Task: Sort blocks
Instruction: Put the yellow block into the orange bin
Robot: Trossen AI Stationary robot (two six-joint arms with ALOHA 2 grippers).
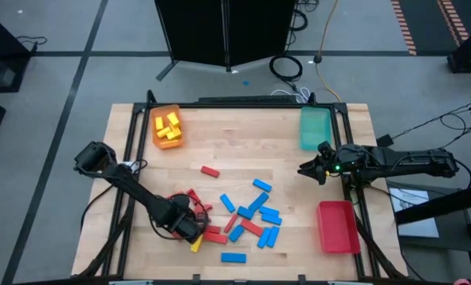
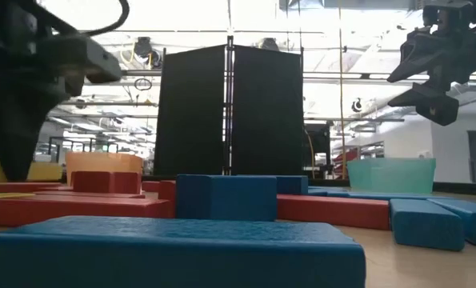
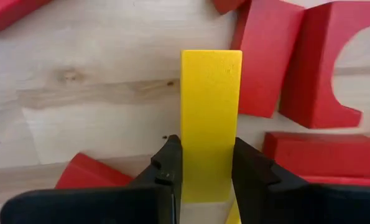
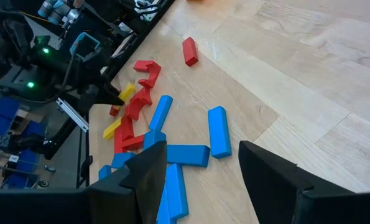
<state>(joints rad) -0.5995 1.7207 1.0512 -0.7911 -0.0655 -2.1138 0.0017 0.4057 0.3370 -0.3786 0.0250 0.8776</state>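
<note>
My left gripper (image 1: 189, 228) hangs over the pile of red blocks (image 1: 206, 224) at the table's near left and is shut on a yellow block (image 3: 211, 106). A second yellow block (image 1: 195, 244) lies on the wood just beside it. Several blue blocks (image 1: 255, 212) are scattered to the right of the pile, and one red block (image 1: 210, 171) lies alone farther back. My right gripper (image 1: 306, 169) waits open above the table's right side, with nothing between its fingers. My left gripper pinches the yellow block's two long sides (image 3: 206, 177) between its two fingers (image 3: 169, 168), near one end of the block. The fingers come from above, pointing down, and lie across the block. The block stays level; whether it is clear of the wood I cannot tell.
An orange tray (image 1: 156, 136) with yellow blocks stands at the far left, a teal tray (image 1: 315, 127) at the far right, a red tray (image 1: 336, 227) at the near right. Bare wood lies in the table's middle and far part.
</note>
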